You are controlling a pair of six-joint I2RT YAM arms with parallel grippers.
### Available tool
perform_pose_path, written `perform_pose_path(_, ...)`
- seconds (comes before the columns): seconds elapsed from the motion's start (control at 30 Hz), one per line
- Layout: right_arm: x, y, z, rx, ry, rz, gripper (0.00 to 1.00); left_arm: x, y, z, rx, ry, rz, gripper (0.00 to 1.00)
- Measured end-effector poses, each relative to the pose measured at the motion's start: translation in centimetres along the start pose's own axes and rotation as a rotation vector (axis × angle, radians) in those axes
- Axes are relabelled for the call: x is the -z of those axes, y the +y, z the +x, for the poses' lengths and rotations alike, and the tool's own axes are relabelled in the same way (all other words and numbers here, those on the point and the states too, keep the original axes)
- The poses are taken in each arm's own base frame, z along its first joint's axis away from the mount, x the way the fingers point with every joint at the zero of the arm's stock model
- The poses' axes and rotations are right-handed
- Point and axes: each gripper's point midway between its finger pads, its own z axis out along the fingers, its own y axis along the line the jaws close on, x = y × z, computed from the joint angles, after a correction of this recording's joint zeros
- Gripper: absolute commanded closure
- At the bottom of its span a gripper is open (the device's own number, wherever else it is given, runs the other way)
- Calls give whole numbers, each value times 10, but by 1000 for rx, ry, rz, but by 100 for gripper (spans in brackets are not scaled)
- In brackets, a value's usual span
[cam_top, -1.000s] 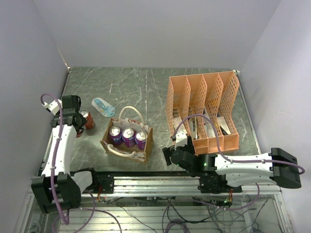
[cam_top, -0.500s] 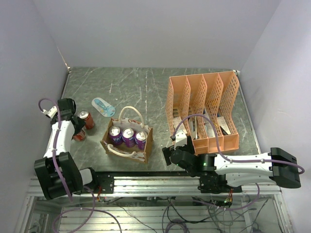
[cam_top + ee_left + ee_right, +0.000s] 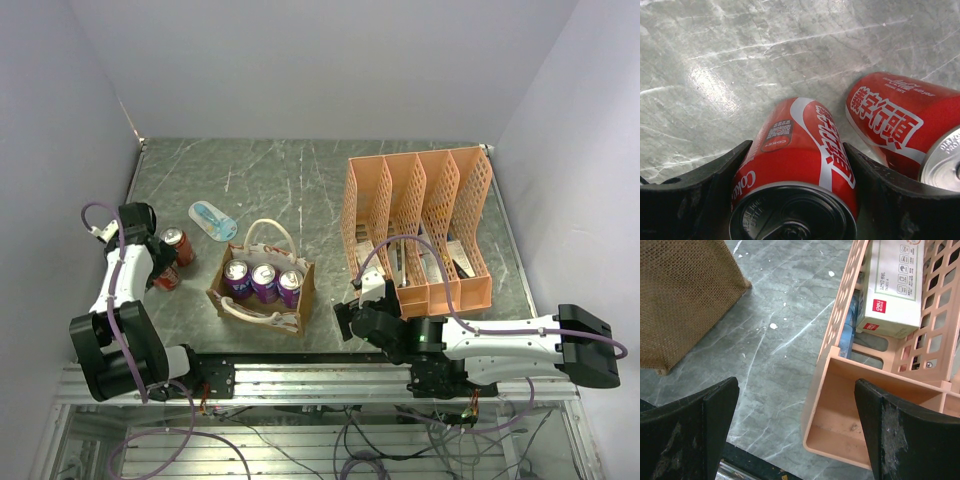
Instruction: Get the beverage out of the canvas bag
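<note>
The canvas bag point(image 3: 303, 292) stands near the front left of the table with three purple beverage cans point(image 3: 264, 281) upright inside; its woven side shows in the right wrist view point(image 3: 685, 300). My left gripper point(image 3: 158, 268) is left of the bag, shut on a red cola can point(image 3: 800, 150) that stands on the table. A second red cola can point(image 3: 177, 245) stands just beside it, also seen in the left wrist view point(image 3: 900, 125). My right gripper point(image 3: 346, 320) is open and empty, low near the front edge between bag and rack point(image 3: 797, 382).
An orange plastic file rack point(image 3: 418, 225) with boxes in it takes up the right side; its near corner point(image 3: 860, 410) lies between my right fingers. A clear blue plastic item point(image 3: 212, 220) lies behind the bag. The left wall is close to the left arm.
The left arm's gripper settled lower around the nearer red can. The bag, its cans and the right arm have not moved.
</note>
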Motion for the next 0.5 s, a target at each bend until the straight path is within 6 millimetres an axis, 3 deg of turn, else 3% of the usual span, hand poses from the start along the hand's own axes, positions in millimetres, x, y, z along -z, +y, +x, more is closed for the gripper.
perform_pose_path(0.17, 0, 0, -1, -2, -2, -1, 0, -3, 0, 3, -4, 15, -5, 30)
perform_pose_path(0.23, 1, 0, -1, -4, -4, -2, 0, -3, 0, 3, -4, 16, -5, 26)
perform_pose_path(0.33, 1, 0, -3, -9, -9, -5, 0, -2, 2, 4, -4, 20, -10, 0)
perform_pose_path(0.5, 2, 0, -4, -13, -12, -7, 0, 4, 0, -4, 9, -14, 2, 0)
